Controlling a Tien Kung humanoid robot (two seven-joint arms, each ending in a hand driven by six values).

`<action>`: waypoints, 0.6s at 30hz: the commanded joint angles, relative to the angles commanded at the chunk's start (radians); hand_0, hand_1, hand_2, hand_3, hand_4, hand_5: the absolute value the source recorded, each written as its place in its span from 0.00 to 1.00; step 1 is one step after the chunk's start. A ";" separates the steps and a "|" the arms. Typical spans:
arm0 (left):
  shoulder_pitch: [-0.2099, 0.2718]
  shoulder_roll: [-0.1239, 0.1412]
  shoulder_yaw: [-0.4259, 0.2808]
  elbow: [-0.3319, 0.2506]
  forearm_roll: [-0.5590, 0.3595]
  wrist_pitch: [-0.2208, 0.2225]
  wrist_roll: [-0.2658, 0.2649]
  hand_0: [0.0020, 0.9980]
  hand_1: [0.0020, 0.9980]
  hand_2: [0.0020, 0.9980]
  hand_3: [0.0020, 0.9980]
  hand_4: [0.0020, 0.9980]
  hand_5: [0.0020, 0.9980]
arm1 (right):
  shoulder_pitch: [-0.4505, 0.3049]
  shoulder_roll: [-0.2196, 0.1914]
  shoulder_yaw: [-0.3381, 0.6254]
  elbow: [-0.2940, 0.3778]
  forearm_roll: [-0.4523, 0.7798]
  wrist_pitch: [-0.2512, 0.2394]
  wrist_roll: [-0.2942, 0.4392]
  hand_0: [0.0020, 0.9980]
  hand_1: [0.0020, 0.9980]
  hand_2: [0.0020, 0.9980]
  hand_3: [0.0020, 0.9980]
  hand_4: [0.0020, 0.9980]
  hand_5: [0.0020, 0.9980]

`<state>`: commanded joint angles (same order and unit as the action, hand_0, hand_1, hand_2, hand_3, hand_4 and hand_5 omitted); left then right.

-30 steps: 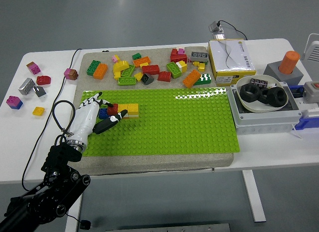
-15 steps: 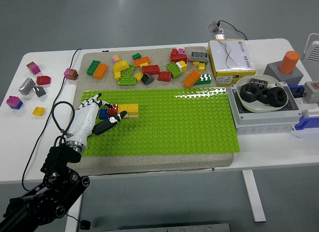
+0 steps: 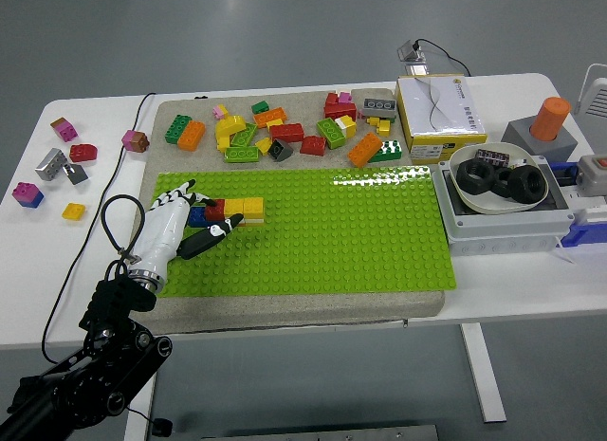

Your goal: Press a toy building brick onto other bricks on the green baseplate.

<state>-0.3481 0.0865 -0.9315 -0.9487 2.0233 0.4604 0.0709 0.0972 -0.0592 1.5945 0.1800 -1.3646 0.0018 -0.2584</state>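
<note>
Pressing done, apparently: left hand [image 3: 175, 228] has eased back slightly, fingers loose, gripping nothing. Red brick [image 3: 215, 210] sits at its fingertips, seated among yellow bricks [image 3: 244, 209] on green baseplate [image 3: 332, 232].

You are looking down on a white surface [image 3: 285, 335] with rounded corners that runs across the middle of the view, its near edge toward 6 o'clock. Around it, from 9 o'clock over 12 to 3, lies a smooth grey floor [image 3: 237, 33] under even, soft light, and the same floor shows below the near edge. At about 5 o'clock a white leg [image 3: 481, 370] drops from the surface to the floor.
</note>
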 joint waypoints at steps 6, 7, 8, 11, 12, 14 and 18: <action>0.002 0.001 -0.010 0.003 0.011 0.000 0.004 1.00 0.97 0.99 0.65 1.00 1.00 | 0.000 -0.001 0.000 0.000 0.000 0.000 0.000 0.59 0.59 0.67 0.66 0.66 0.83; 0.003 0.001 -0.011 0.003 0.012 -0.001 0.004 1.00 0.97 0.99 0.65 1.00 1.00 | 0.000 -0.002 0.001 0.000 0.001 0.000 0.000 0.59 0.59 0.67 0.66 0.66 0.83; 0.003 0.002 -0.012 0.004 0.012 -0.001 0.004 1.00 0.97 0.99 0.65 1.00 1.00 | 0.000 -0.002 0.001 0.000 0.001 -0.001 0.000 0.59 0.59 0.67 0.66 0.66 0.83; 0.004 0.001 -0.012 0.003 0.011 0.000 0.004 1.00 0.97 0.99 0.65 1.00 1.00 | 0.000 -0.003 0.002 0.000 0.000 -0.001 0.000 0.59 0.59 0.67 0.66 0.66 0.83; 0.004 0.001 -0.012 0.003 0.011 0.000 0.004 1.00 0.97 0.99 0.65 1.00 1.00 | -0.001 -0.003 0.002 0.000 0.000 -0.001 0.000 0.59 0.59 0.67 0.66 0.66 0.83; 0.005 0.000 -0.010 0.003 0.010 0.000 0.004 1.00 0.97 0.99 0.65 1.00 1.00 | -0.001 -0.004 0.003 0.000 -0.001 -0.001 0.000 0.59 0.59 0.67 0.66 0.66 0.83; 0.006 -0.001 -0.007 -0.001 0.003 0.005 -0.002 1.00 0.97 0.99 0.65 1.00 1.00 | -0.001 -0.005 0.003 0.000 0.001 -0.002 0.001 0.59 0.59 0.66 0.66 0.66 0.83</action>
<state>-0.3421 0.0855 -0.9383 -0.9499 2.0267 0.4653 0.0688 0.0963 -0.0644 1.5972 0.1800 -1.3640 -0.0005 -0.2572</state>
